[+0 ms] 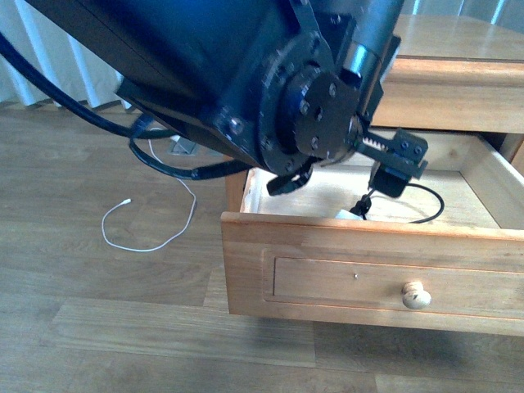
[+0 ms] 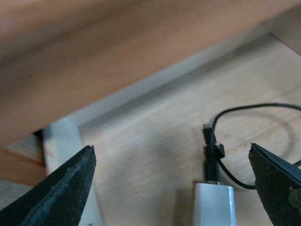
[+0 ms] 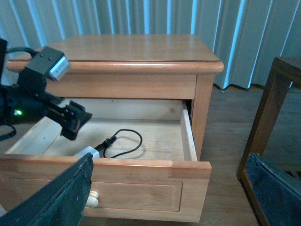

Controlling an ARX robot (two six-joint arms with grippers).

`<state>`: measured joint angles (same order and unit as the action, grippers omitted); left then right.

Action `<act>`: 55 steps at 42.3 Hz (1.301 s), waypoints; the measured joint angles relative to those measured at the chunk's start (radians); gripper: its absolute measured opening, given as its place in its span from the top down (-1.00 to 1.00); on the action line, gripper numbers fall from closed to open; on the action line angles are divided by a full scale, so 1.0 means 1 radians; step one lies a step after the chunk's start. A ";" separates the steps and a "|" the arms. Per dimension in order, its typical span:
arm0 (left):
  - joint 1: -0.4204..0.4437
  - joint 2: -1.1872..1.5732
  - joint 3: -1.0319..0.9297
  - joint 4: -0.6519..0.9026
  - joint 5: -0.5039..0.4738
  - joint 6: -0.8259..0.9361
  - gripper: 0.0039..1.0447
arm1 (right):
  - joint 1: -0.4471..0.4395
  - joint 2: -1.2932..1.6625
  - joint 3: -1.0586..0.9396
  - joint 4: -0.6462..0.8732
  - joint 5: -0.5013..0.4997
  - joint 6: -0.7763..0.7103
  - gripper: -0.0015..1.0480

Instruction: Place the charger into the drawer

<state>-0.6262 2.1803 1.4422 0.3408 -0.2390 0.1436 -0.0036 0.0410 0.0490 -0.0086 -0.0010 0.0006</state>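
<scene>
The drawer [image 3: 141, 176] of the light-brown nightstand is pulled out, its round pale knob [image 1: 416, 295] facing me. The charger lies on the drawer's pale floor. Its white block [image 2: 214, 205] is near the front wall and its black cable [image 2: 254, 110] loops behind it. From the right wrist view I see the same charger [image 3: 87, 152] inside the drawer. My left gripper [image 2: 171, 183] hangs open inside the drawer just above the charger, one finger to each side, touching nothing. My right gripper [image 3: 169, 188] is open and empty in front of the nightstand.
A long thin white cable [image 1: 147, 237] lies on the wooden floor left of the nightstand. A dark wooden frame [image 3: 268, 113] stands to the nightstand's right. The nightstand top [image 3: 136, 49] overhangs the back of the drawer. Curtains hang behind.
</scene>
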 joint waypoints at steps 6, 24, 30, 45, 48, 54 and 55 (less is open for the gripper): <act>0.032 -0.182 -0.112 0.050 -0.070 0.002 -0.89 | 0.000 0.000 0.000 0.000 0.000 0.000 -0.84; 0.081 -0.903 -0.655 0.086 -0.361 -0.040 -0.89 | 0.000 0.000 0.000 0.000 0.000 0.000 -0.84; 0.016 -1.149 -0.806 -0.014 -0.511 -0.079 -0.89 | 0.000 0.000 0.000 0.000 0.000 0.000 -0.84; -0.119 -1.405 -0.926 -0.164 -0.735 -0.217 -0.89 | 0.000 0.000 0.000 0.000 0.000 0.000 -0.84; -0.108 -1.416 -0.937 -0.145 -0.684 -0.205 -0.83 | 0.000 0.000 0.000 0.000 0.000 0.000 -0.84; 0.028 -1.560 -1.077 -0.092 -0.346 -0.164 -0.28 | 0.000 0.000 0.000 0.000 0.000 0.000 -0.84; 0.047 -1.578 -1.093 -0.092 -0.325 -0.163 -0.21 | 0.000 0.000 0.000 0.000 0.000 0.000 -0.84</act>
<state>-0.5793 0.6025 0.3492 0.2485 -0.5636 -0.0189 -0.0036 0.0410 0.0490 -0.0086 -0.0010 0.0006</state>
